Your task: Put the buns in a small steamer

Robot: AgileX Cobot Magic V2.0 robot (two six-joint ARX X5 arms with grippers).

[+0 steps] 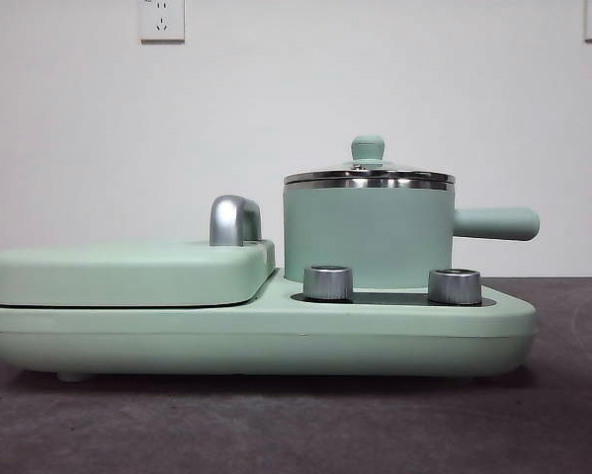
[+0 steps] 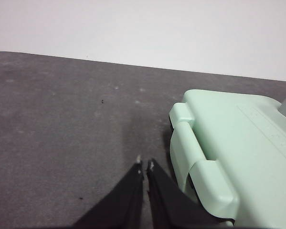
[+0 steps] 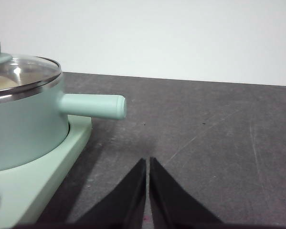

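Mint steamer [image 1: 367, 235] lidded, handle horizontal | bun perhaps inside | both grippers [image 2: 145, 164] [image 3: 147, 162] clenched, empty

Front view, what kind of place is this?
Likely a test bench staged as a kitchen, not a home: a mint-green breakfast cooker carrying a lidded steamer pot sits alone on a dark table before a bare white wall with sockets.

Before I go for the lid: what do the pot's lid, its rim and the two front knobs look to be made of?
The mint-green pot's lid looks like clear glass: you see through it and it glints. Its rim band looks like polished steel, mirror-bright. The two round front knobs look like brushed metal or metallised plastic; I cannot tell which.
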